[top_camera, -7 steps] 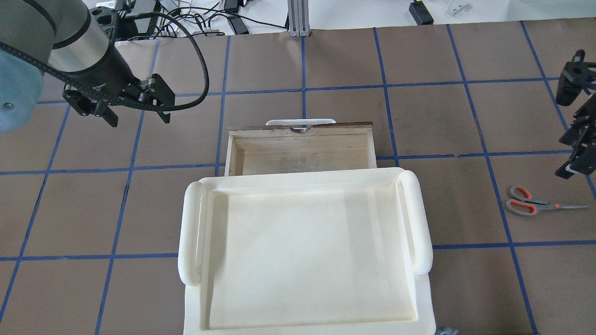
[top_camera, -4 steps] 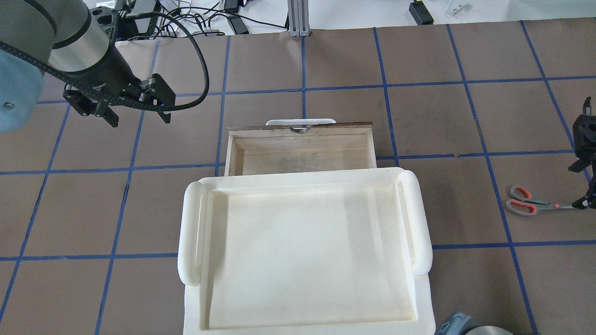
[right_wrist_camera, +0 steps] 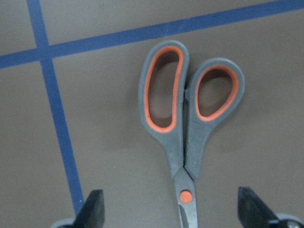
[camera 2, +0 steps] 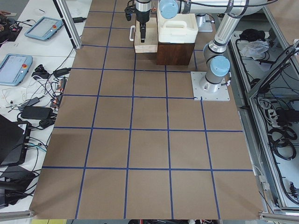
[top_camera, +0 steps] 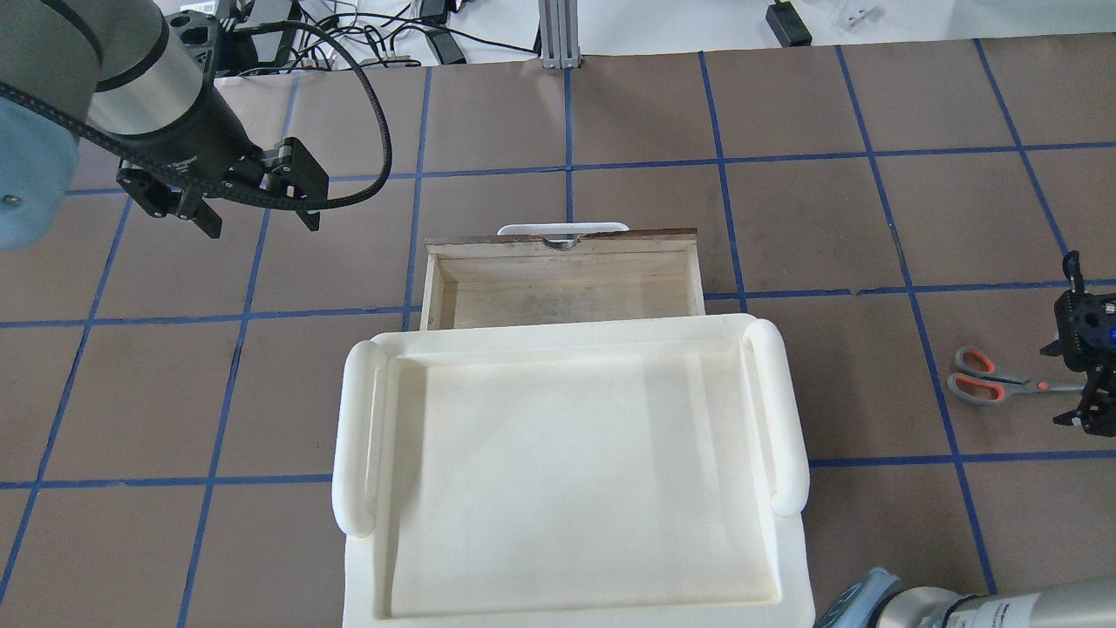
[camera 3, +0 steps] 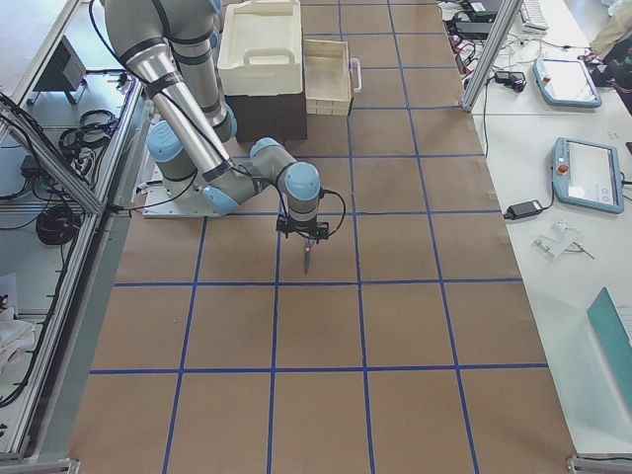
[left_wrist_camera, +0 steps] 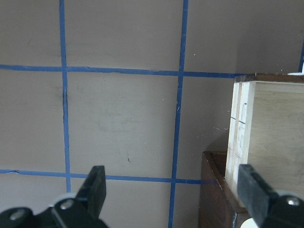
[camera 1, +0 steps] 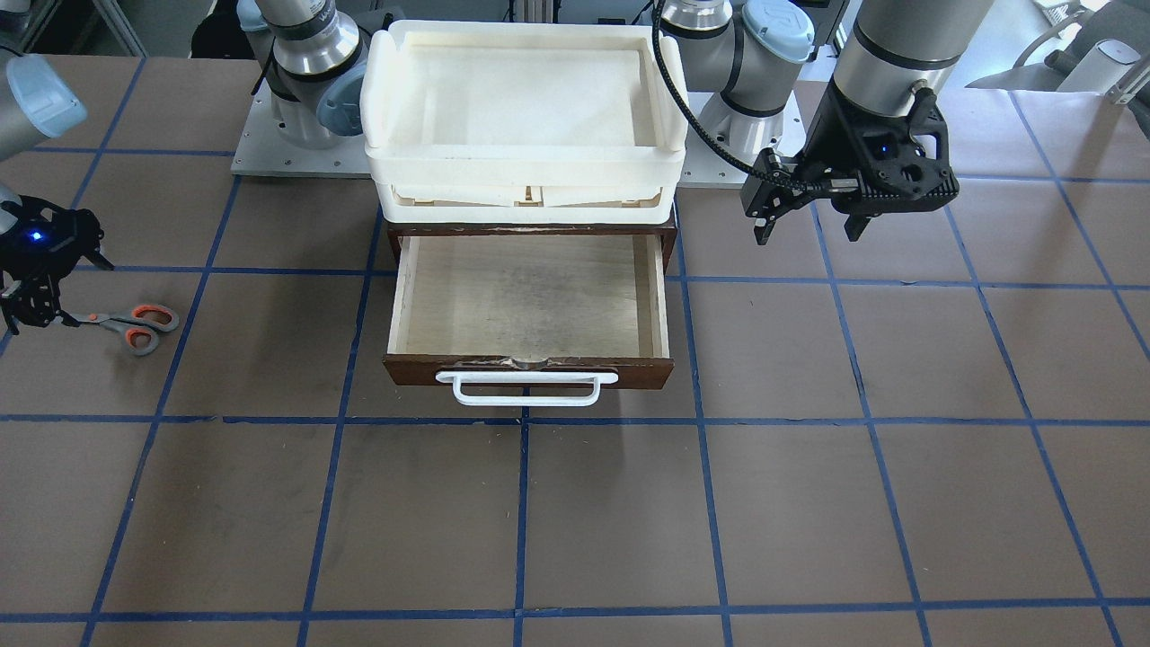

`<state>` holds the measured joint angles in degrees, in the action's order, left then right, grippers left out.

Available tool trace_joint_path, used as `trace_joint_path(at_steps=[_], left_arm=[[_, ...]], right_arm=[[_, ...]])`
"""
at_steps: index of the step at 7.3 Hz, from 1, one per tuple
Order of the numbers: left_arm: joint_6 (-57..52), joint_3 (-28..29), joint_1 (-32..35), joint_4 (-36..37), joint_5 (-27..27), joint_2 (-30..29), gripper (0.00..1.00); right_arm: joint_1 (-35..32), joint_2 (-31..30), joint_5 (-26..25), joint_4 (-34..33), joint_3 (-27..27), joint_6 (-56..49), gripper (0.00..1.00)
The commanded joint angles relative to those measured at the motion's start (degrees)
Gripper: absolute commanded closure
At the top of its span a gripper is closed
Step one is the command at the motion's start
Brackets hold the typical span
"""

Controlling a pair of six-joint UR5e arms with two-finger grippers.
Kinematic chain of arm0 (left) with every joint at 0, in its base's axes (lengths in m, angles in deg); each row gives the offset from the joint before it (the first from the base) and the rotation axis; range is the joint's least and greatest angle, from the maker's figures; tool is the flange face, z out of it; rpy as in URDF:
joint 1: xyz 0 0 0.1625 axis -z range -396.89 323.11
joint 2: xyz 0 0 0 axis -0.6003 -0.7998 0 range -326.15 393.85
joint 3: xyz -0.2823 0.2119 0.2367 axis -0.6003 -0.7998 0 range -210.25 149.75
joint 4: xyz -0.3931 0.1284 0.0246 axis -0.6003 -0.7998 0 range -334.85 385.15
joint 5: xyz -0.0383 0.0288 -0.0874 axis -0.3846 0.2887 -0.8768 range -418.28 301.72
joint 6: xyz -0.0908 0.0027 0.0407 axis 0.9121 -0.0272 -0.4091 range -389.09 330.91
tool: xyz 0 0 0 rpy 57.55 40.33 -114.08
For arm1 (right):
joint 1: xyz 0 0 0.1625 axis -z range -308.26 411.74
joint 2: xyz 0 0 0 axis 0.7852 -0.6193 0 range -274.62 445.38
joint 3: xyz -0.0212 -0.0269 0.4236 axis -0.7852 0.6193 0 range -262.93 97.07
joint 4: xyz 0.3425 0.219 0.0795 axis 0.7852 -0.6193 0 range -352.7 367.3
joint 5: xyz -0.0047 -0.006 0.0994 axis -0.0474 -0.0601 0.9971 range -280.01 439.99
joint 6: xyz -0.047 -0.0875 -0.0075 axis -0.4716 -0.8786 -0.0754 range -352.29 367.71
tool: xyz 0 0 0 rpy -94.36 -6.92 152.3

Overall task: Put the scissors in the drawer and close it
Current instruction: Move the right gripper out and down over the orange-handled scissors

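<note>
The small scissors with grey handles and orange-red loops are laid flat on the brown taped bench, well to the right of the open dark-brown wooden drawer, with the long axis across the bench and the loops toward the drawer. The right gripper is set over the pivot, fingers spread wide either side of the blades, nothing gripped. The left gripper, likewise open and empty, is held well apart beyond the drawer, so the pick is judged the right arm's.
</note>
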<state>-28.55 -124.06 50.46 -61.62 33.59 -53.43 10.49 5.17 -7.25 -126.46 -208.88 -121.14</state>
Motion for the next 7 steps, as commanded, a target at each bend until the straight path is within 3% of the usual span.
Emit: trace_joint_path(at_steps=[1,2,7], left_arm=[[-0.27,-0.06,0.01,0.2,-0.02,-0.09,0.0],[-0.27,-0.06,0.01,0.2,-0.02,-0.17,0.0],[-0.27,-0.15,0.01,0.64,0.15,-0.53,0.0]], right_arm=[[0.55,1.1,1.81,-3.52,-1.4,-1.76,0.0],[0.38,1.19,1.99,-6.05,-2.19,-1.76,0.0],[0.2,1.63,1.9,-6.69,-4.04,-1.76,0.04]])
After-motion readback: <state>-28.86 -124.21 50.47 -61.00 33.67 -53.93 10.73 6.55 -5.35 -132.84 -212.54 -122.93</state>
